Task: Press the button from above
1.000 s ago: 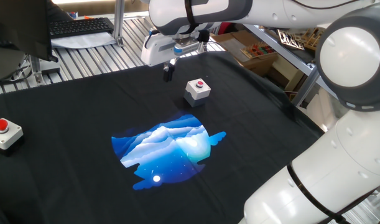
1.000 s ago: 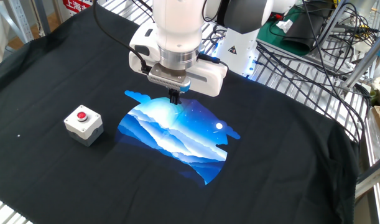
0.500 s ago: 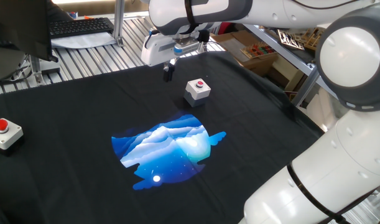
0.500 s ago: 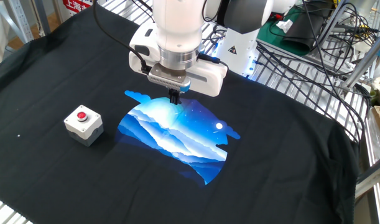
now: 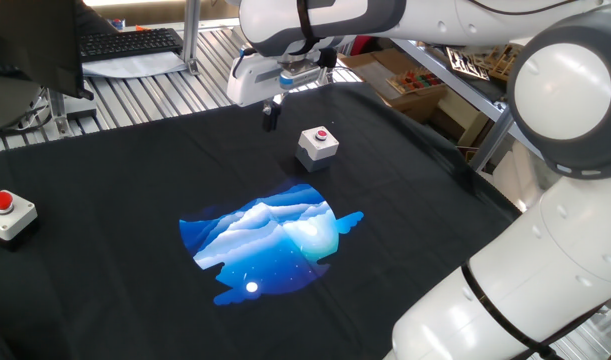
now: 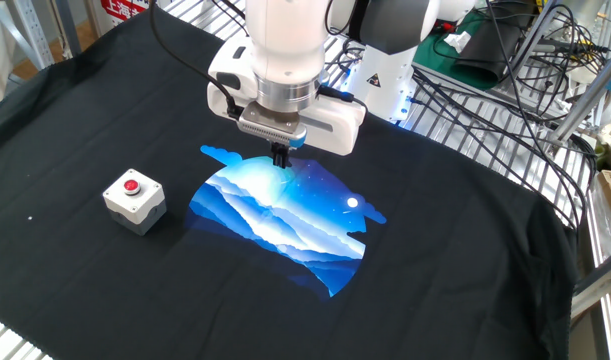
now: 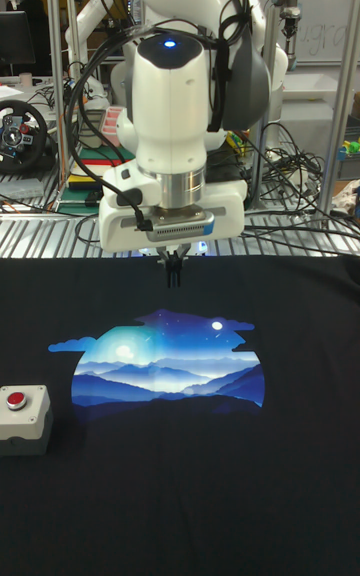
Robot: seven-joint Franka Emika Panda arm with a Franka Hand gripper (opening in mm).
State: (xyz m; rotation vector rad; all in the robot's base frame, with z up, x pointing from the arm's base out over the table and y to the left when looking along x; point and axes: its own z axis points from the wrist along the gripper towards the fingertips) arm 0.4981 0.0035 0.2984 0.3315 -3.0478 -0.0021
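Reading the other fixed view from left to right, we meet first the button (image 6: 133, 185), a small red round cap on top of a light-grey cube-like box (image 6: 135, 201) with a dark base, standing upright on the black cloth (image 6: 95, 130) near its left edge. To its right lies the blue landscape print (image 6: 285, 215), and above the print's upper left corner hangs the gripper (image 6: 281, 156), pointing straight down from the white arm (image 6: 285, 50). Its fingertips look pressed together with no gap between them in this view and in the tall fixed view (image 7: 173, 272), so we take the fingers as closed on nothing. The relation that matters: the button lies well apart from the gripper, to the left in this view and nearer the camera, with bare cloth and the print's tip between them. We judge that the tool must travel sideways until it stands over the red cap before any descent. In one fixed view, a second, flatter white box with a red dome button (image 5: 0, 201) sits at the far left edge, well away from both
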